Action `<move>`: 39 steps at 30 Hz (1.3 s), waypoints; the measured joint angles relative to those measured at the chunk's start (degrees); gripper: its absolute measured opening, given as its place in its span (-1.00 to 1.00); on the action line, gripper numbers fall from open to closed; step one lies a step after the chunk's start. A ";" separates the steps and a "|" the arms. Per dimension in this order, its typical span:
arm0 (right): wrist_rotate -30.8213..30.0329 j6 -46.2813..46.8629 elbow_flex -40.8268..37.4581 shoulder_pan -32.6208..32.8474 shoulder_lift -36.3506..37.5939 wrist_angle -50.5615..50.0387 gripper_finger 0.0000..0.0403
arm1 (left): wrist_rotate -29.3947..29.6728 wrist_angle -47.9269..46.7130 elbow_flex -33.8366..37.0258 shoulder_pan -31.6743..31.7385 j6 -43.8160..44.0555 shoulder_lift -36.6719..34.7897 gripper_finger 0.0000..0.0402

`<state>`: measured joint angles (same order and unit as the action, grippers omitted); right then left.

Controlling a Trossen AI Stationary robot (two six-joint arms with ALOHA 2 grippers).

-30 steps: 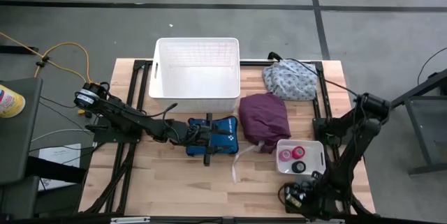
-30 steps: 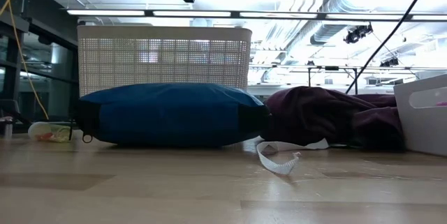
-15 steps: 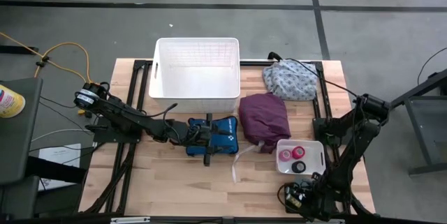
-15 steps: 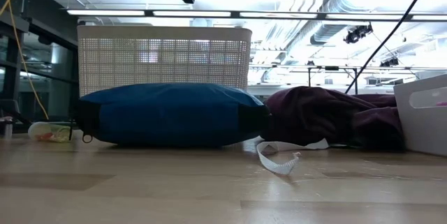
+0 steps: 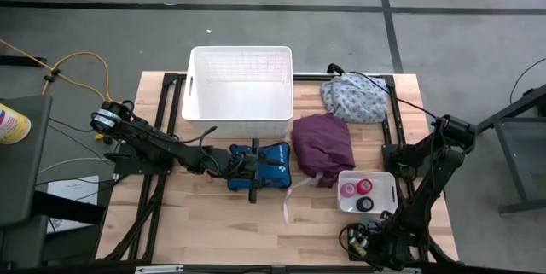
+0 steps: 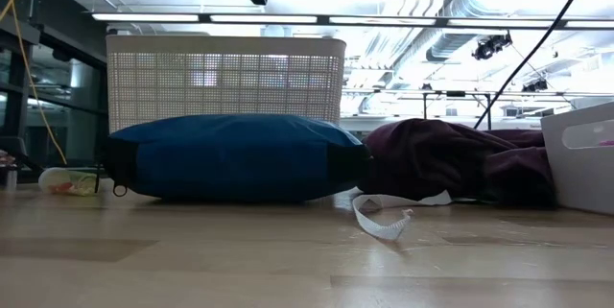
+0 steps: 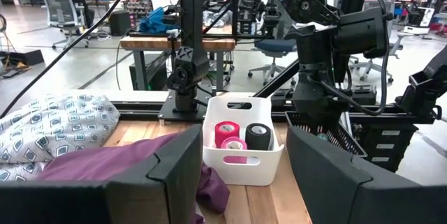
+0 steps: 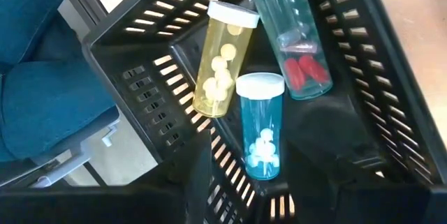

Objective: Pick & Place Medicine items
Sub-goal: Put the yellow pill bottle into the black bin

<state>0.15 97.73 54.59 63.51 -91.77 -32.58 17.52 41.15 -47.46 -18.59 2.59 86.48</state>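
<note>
A small white bin on the table's right holds pink, red and black bandage rolls. A greenish vial lies on its side left of the blue zip pouch. A black slatted basket by the near right corner holds three capped pill vials, yellow, blue and teal with red capsules. My left gripper is open, level above the pouch and facing the white bin. My right gripper hangs open over the basket, its fingers either side of the blue vial's lower end.
A tall white mesh basket stands at the far edge, behind the pouch. A purple cloth bundle with a white strap and a floral bundle lie on the right. Bare wood shows along the near edge.
</note>
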 joint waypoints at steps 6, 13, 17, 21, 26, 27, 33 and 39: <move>0.42 -2.62 0.00 -0.26 0.29 0.36 -0.23 | 0.02 0.02 0.02 0.00 0.00 0.00 0.01; 1.37 -10.64 0.00 -4.04 5.80 0.14 -0.26 | 0.06 0.04 0.00 -0.01 -0.02 0.00 0.01; 1.28 -15.40 0.00 -7.13 9.66 -0.04 -0.26 | 0.26 0.04 0.00 0.00 -0.02 0.00 0.01; 0.11 -19.65 0.00 -9.62 12.40 0.00 -0.26 | 0.24 0.06 0.00 0.00 -0.02 0.00 0.01; -0.45 -23.22 0.00 -11.02 13.79 0.00 -0.26 | 0.20 0.04 0.02 0.00 -0.02 0.00 0.01; -1.32 -24.28 0.00 -11.20 13.79 0.01 -0.26 | 0.20 0.04 0.02 0.00 -0.02 0.00 0.01; -10.27 -37.99 0.00 -14.94 13.68 1.58 -0.26 | 0.18 -2.89 0.01 -1.03 0.70 -0.59 0.01; -10.49 -59.40 0.00 -24.74 13.88 9.04 -0.26 | 3.17 -12.21 0.01 -3.22 4.46 -4.53 0.01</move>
<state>-10.34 38.34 54.59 38.77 -77.89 -23.53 20.69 28.93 -47.45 -21.81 7.05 81.95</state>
